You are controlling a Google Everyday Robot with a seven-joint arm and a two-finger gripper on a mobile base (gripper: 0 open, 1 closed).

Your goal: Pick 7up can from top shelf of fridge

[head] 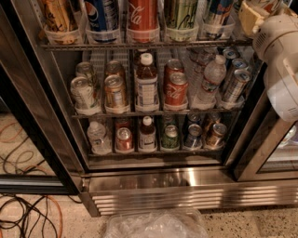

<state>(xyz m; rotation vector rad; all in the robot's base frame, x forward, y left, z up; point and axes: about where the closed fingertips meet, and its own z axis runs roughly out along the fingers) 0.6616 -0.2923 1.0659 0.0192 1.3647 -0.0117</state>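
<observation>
Beside the right end of the top shelf [139, 45], the gripper [252, 17] hovers ready to reach in; it is partly open, but whether it is opening or closing cannot be told.

Top shelf [93, 46]: wire rack bearing upright cans [102, 14] in clear holders [60, 35], Coca-Cola can [143, 14] midway. Gripper [251, 17] at its right end.

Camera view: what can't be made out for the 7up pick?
- 7up can: not identifiable in the camera view; the top shelf cans are cropped by the top edge.
- Shelf's right end: hidden by the claw and white arm at upper right.
- Rear cans, lower racks: mostly hidden behind front ones.
</observation>
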